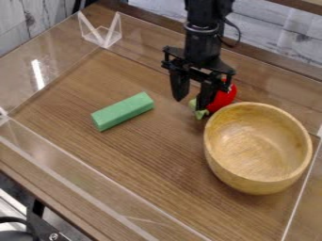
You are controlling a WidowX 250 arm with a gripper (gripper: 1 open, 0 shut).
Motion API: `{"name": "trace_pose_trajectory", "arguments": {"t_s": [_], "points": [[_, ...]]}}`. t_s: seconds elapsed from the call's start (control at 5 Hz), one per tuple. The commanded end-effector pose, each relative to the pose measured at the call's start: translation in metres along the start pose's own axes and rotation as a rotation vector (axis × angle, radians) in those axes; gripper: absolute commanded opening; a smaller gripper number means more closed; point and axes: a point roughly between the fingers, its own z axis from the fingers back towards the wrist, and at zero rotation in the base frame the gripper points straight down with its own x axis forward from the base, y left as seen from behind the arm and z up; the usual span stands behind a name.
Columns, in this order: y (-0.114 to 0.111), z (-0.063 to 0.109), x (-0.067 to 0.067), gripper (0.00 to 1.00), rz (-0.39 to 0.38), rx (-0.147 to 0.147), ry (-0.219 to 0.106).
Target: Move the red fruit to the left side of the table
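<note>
Black fingers (187, 83) hang beside red fruit (220, 95).

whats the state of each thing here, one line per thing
gripper: pointing down, fingers apart, beside the red fruit, not lifting it
red fruit: on the table, next to the bowl's rim, partly hidden by the fingers
wooden bowl: upright, empty
green block: lying flat, untouched
table: bordered by clear walls

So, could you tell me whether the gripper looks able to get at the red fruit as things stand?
Probably yes. The gripper hangs right at the red fruit, jaws apart, with a small green piece lying against the fruit. The wooden bowl sits close beside the fruit and could crowd one finger.
</note>
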Motion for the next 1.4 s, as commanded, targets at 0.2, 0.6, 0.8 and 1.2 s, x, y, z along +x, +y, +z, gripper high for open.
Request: {"name": "trace_pose_trajectory", "arguments": {"t_s": [0.2,0.6,0.8,1.2], "points": [[0.009,0.025,0.005,0.00,-0.064,0.015,-0.076],[0.012,0.047,0.016,1.00,-0.062,0.012,-0.101],[0.003,0.052,0.027,0.00,-0.049,0.015,-0.111],[0.001,0.037,0.049,0.00,-0.110,0.012,-0.101]]}}
